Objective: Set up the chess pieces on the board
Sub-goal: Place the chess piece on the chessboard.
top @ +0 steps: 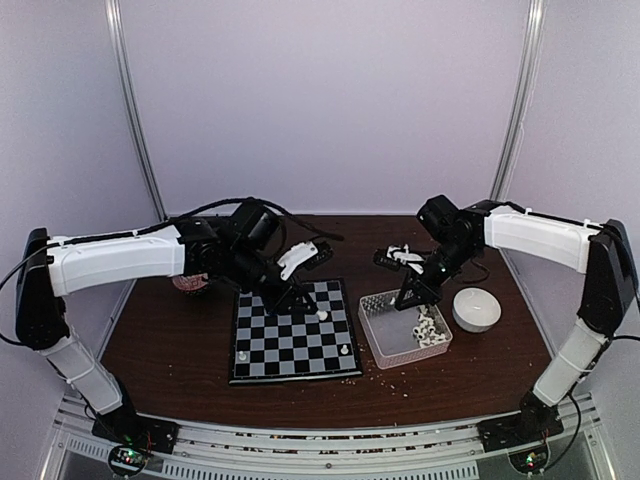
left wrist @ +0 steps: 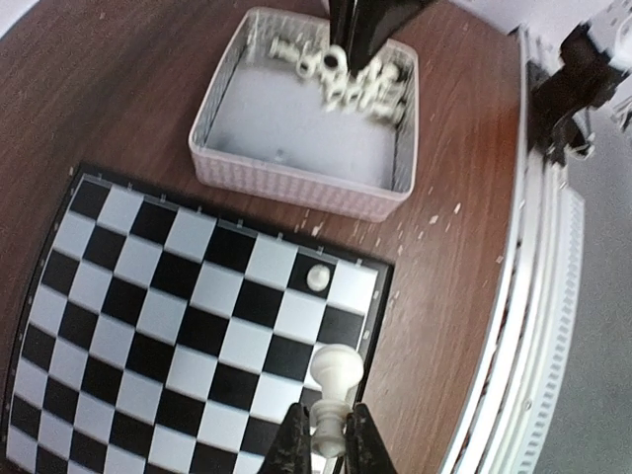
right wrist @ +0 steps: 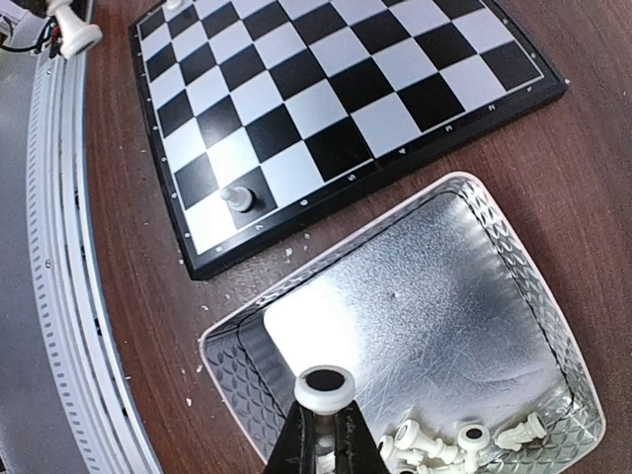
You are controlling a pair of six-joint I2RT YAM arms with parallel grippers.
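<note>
Clearly, left pincer (left wrist: 328,444) pinches one piece (left wrist: 336,373) over the board (left wrist: 178,316); right pincer (right wrist: 324,434) pinches another piece (right wrist: 326,385) above the tray (right wrist: 464,286).

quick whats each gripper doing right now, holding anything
left gripper: closed on a small white plastic chess piece
right gripper: closed on a second white plastic chess piece

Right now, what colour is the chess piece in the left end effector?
White; the chess piece shows best in the left wrist view.
</note>
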